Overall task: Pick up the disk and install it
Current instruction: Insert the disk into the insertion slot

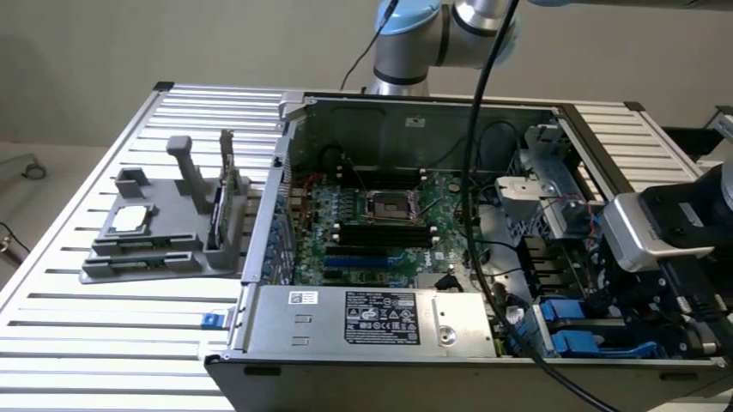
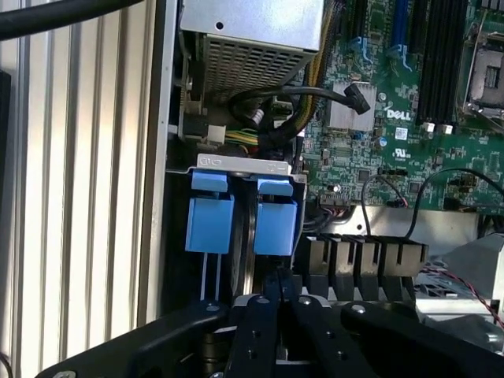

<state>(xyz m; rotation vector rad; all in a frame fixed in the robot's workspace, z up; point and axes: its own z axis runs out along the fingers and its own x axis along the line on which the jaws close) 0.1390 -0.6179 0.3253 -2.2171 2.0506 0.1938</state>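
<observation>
Slatted table (image 1: 103, 335) bears one computer case (image 1: 413, 107); closed pincer (image 2: 281, 277) beside two blue disk carriers (image 2: 210, 224).

An open grey metal computer case (image 1: 401, 116) sits on the slatted aluminium bench (image 1: 115, 326), with a grey plastic holder tray (image 1: 160, 245) at the exterior view's left. Inside, the green motherboard (image 1: 378, 215) lies behind the silver power supply box (image 1: 366, 322). Two blue plastic drive carriers (image 2: 236, 220) stand side by side just beside the black gripper (image 2: 282, 276).

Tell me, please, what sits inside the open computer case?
A green motherboard, a silver power supply, black cables and blue drive carriers in a corner bay. What the carriers hold is covered.
</observation>
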